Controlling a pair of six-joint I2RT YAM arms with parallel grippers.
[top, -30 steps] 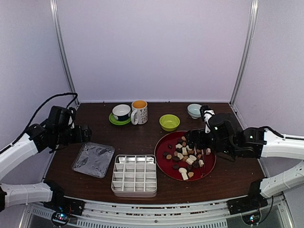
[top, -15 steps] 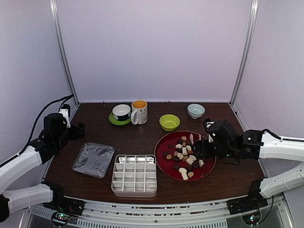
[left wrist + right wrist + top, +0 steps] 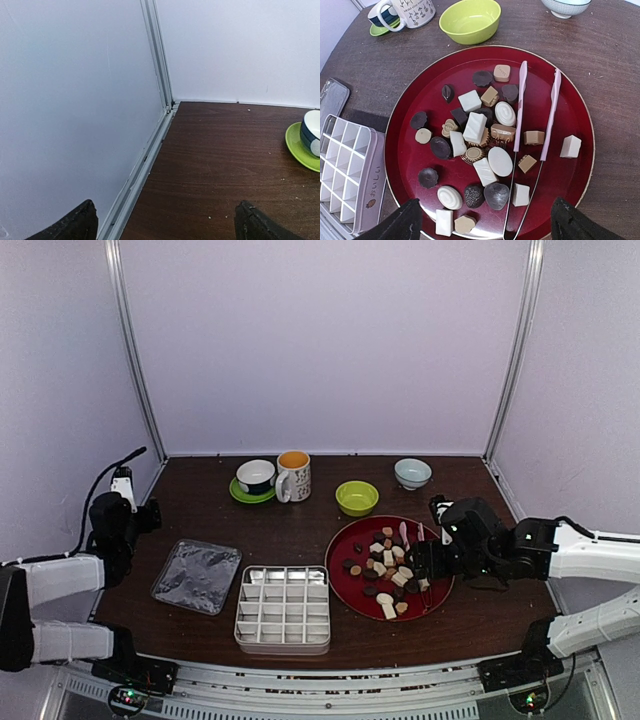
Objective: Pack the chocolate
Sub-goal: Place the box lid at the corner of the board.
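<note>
The chocolate [image 3: 481, 131], small dark, tan and cream-white pieces, lies heaped on a round red plate [image 3: 404, 152]. In the top view the chocolate [image 3: 388, 565] sits mid-right on the plate [image 3: 340, 542]. My right gripper [image 3: 485, 226] hangs open over the plate's near rim, with nothing between its fingers [image 3: 395, 223]; from above, the right gripper [image 3: 421, 563] is at the plate's right side. Pink tongs [image 3: 536, 125] lie on the plate among the pieces. My left gripper [image 3: 165, 225] is open and empty, facing the table's back-left corner; the top view puts the left gripper [image 3: 140, 512] near the left wall.
A white divided tray [image 3: 283, 643] with empty cells stands at the front centre, left of the plate, its wall [image 3: 369, 186] in the right wrist view. A foil lid [image 3: 197, 575] lies to its left. At the back stand a cup on a green saucer [image 3: 255, 480], a mug [image 3: 294, 475], a green bowl [image 3: 357, 497] and a pale bowl [image 3: 412, 473].
My left arm has drawn back toward the left wall and turned to the back corner. My right gripper has dropped lower and shifted slightly right over the plate, staying open.
</note>
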